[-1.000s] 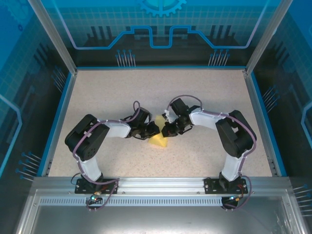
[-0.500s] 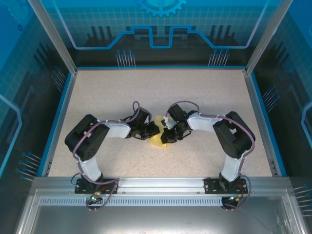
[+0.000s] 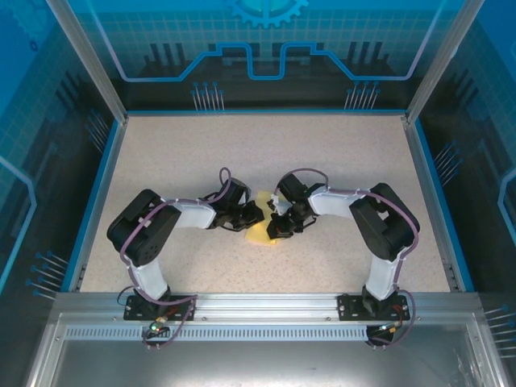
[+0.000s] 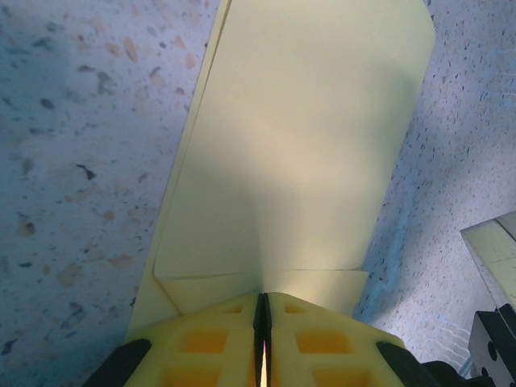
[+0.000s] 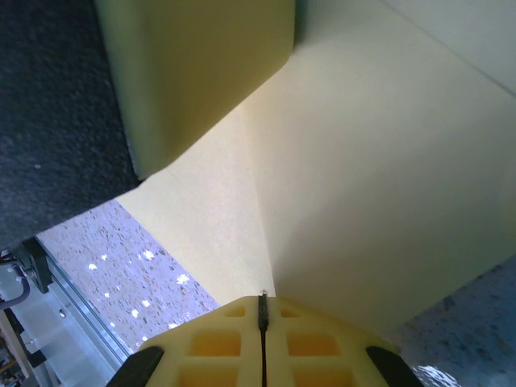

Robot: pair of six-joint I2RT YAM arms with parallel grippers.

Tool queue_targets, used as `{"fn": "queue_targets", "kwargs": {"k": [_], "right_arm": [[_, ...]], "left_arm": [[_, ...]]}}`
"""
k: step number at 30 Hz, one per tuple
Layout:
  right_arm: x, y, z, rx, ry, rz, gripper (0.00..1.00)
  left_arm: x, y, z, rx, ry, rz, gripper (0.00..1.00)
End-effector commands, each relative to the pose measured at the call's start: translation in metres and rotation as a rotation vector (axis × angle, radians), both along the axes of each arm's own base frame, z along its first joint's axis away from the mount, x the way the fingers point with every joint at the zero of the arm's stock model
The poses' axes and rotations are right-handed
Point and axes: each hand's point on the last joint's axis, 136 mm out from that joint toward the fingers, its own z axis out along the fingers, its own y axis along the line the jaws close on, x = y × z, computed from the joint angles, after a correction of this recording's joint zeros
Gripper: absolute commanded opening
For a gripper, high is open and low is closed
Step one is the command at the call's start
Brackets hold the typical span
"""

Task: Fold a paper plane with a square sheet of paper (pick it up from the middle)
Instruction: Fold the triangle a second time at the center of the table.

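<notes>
Pinching the paper [image 4: 290, 145], the left end effector [image 3: 256, 216] stays put; the right end effector [image 3: 276, 230], pinching too, has swung nearer.

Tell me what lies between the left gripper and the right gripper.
The folded sheet of paper bridges left gripper and right gripper, seen in the top view.

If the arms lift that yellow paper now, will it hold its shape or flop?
Probably flops: the paper looks thin, showing creases and layered edges near the left fingers. Likely very light, so a push could slide it across the table. Folded layers may stiffen it slightly.
</notes>
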Motion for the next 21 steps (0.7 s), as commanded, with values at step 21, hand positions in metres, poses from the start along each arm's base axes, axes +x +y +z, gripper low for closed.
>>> {"fn": "queue_targets", "kwargs": {"k": [21], "right_arm": [[-0.027,-0.008,-0.002,0.004,0.054,0.032,0.06]], "left_arm": [[-0.034,0.034,-0.048,0.157,0.148,0.044,0.12]]}}
